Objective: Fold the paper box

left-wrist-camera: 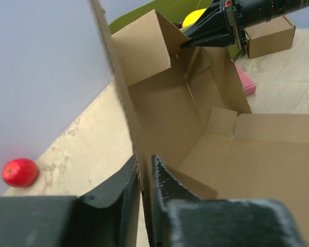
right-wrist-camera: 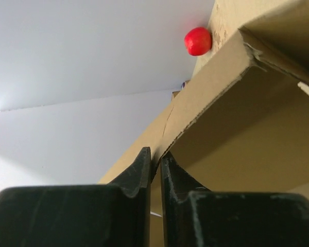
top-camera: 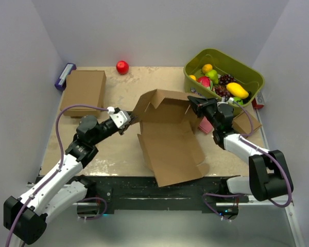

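At the far left edge of the tabletop (top-camera: pixel 113 149) lies a purple and white packet (top-camera: pixel 66 75); its print is too small to read. Just beside it sits a closed brown box (top-camera: pixel 84 91) with plain faces, and further back a red ball (top-camera: pixel 122 67) rests by the rear wall.

The left gripper (top-camera: pixel 130 121) reaches in from the left with its fingers (left-wrist-camera: pixel 121 190) pressed close on either side of the upright left wall of the paper box (top-camera: pixel 170 144), pinching the thin cardboard between them.

The paper box stands in the middle of the tabletop, half formed: its base lies flat, its near panel reaches the front edge, and its back and side walls are raised. The cardboard is bare brown with no lettering visible.

The right gripper (top-camera: pixel 191 103) pinches the top edge of the right wall, fingers (right-wrist-camera: pixel 139 170) nearly together around it.

A pink object (top-camera: pixel 206 126) lies just right of the box, beside a small cardboard cube (top-camera: pixel 245 123). Behind them a green basket (top-camera: pixel 237 60) holds toy fruit
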You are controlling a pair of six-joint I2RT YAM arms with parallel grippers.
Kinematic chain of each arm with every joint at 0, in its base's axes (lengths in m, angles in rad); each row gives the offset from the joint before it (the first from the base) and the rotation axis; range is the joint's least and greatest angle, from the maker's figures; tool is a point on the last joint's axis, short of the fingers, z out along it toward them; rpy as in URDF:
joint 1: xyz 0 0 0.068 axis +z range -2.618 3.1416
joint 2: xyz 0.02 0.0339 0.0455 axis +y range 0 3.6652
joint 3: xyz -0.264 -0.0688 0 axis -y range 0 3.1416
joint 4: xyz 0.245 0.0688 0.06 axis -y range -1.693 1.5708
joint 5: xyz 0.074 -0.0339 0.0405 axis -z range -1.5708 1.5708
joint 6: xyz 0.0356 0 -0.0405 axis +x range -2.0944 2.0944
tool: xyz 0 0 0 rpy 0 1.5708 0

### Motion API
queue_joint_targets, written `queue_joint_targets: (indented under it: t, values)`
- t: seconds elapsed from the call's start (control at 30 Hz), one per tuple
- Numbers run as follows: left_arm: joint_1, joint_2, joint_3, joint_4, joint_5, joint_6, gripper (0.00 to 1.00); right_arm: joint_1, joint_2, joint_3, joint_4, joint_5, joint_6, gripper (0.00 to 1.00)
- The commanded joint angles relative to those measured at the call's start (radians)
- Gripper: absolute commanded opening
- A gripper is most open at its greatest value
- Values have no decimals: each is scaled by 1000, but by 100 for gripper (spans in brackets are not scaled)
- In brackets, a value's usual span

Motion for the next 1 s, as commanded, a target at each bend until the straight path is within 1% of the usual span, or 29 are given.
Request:
queue_joint_targets:
  t: [0.0,0.07,0.17,0.27,0.37,0.4,0.5,0.53,0.6,0.63,0.77,0.8,0.9,0.97]
  values:
    - [-10,8,24,9,-51,-28,46,8,-9,-13,76,21,-27,2]
    - [-10,5,30,5,-57,-39,62,20,-9,-19,82,43,-28,2]
    - [-10,-16,38,-1,-70,-48,70,48,-7,-32,113,66,-24,1]
    - [-10,-51,26,22,-76,-69,73,88,-7,-50,142,123,-2,0]
    - [-22,-47,29,36,-63,-91,73,142,-12,-52,141,184,-2,0]
    - [-28,-41,35,29,-95,-96,74,157,-14,-52,138,243,-1,0]
    - [-47,-50,49,19,-157,-109,74,212,-17,-50,119,313,1,0]
    - [-53,-53,44,22,-169,-114,74,234,-15,-52,106,357,7,0]
    - [-85,-50,43,19,-204,-119,73,257,-15,-58,99,411,42,0]
    - [-100,-42,49,-1,-249,-117,73,280,-15,-61,99,466,53,0]
    - [-194,8,85,-72,-393,-132,71,332,-15,-43,79,569,87,0]
    - [-207,31,96,-105,-463,-142,71,340,-15,-35,70,587,90,0]
    - [-246,65,125,-142,-559,-191,70,367,-14,-4,30,635,96,0]
    - [-260,80,138,-152,-580,-223,71,375,-10,2,18,653,103,0]
